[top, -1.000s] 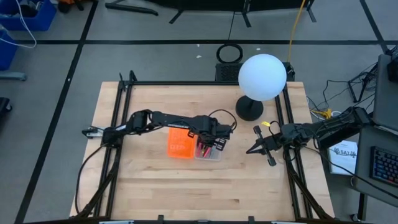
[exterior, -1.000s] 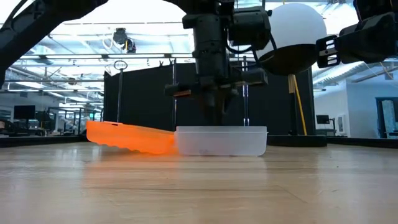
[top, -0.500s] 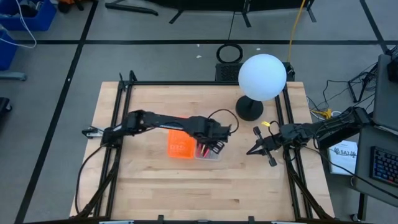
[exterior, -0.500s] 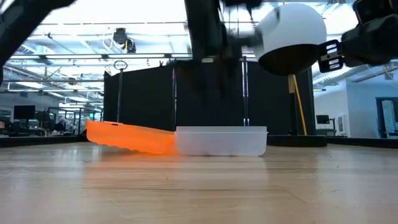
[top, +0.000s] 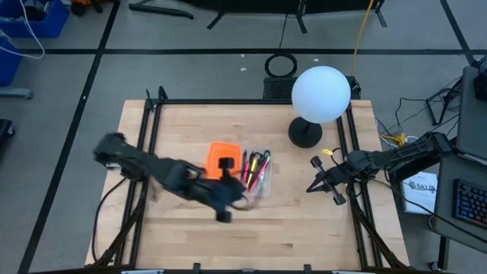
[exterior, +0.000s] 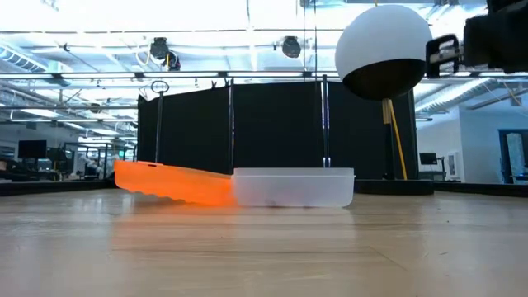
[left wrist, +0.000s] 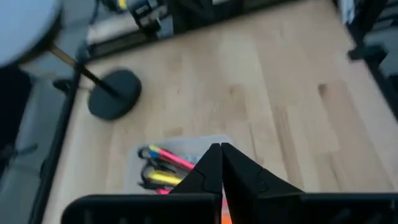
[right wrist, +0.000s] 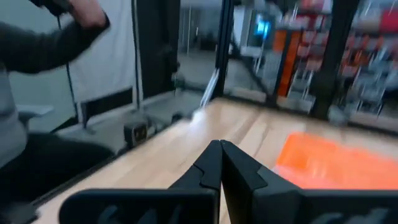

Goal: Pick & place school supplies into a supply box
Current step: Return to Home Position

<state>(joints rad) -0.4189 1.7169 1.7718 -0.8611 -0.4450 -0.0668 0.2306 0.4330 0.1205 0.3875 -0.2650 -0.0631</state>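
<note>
The clear supply box (top: 257,173) lies flat on the table's middle, and in the low view its wall (exterior: 293,187) shows. Pink, yellow and black pens (left wrist: 163,167) lie inside it, along its length. The orange perforated piece (top: 222,152) lies against its left side. My left gripper (top: 226,163) is blurred and shut. It hangs high above the orange piece and the box, touches nothing, and is absent from the low view. My right gripper (top: 310,186) is shut too and waits in the air near the table's right rail.
A lamp with a white globe (top: 320,93) stands on its black base (top: 304,133) at the far right. Black rails (top: 149,125) run along both table sides. The wood near the box is bare. A person's sleeve (right wrist: 37,50) shows beyond the table.
My left gripper has risen out of the supply box and swung up and back toward the table's near-left side, leaving the low view. The pens it covered now show in the box. Box and orange piece have stayed in place. My right arm has risen slightly.
</note>
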